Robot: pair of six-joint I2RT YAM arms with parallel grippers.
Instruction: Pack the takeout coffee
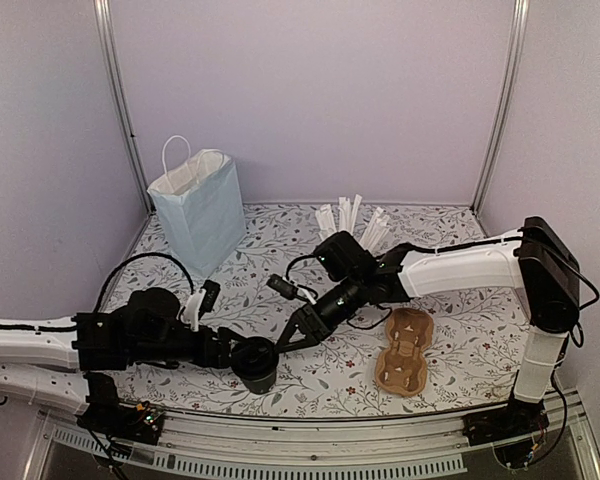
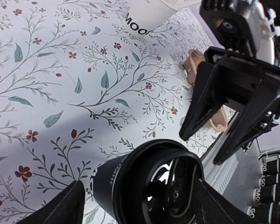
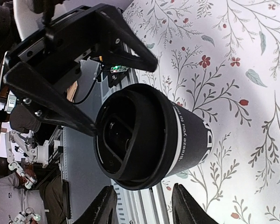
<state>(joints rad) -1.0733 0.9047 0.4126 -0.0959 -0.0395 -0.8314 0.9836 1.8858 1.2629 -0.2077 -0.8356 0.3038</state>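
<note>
A flower-printed surface [image 1: 280,230] fills the scene, with two robot arms reaching in from its near edge. A light blue paper bag [image 1: 200,210] with handles stands upright and open, well beyond the left hand [image 1: 223,350] and toward the back. A brown cardboard cup carrier [image 1: 403,352] lies flat and empty, off to the outer side of the right hand [image 1: 298,335], well apart from it. The left hand lies low along the surface with its fingers spread wide, one on each side of the coffee cup [image 1: 255,365]. Its wrist camera shows them close against the cup's wall, but whether they touch it cannot be told. The right hand comes down at a slant from the opposite side, its fingers also spread. The cup sits just ahead of their tips, not pinched. So the cup stands between the two hands, upright on the surface near the front edge. It is black, with a black lid already on. Behind the right arm, a white cup of tall white wrapped sticks [image 1: 355,220] stands far from both hands. The packing looks barely begun: the cup is lidded, but it has reached neither the carrier nor the bag. Seating it in the carrier and loading the bag appear to be what is left.
</note>
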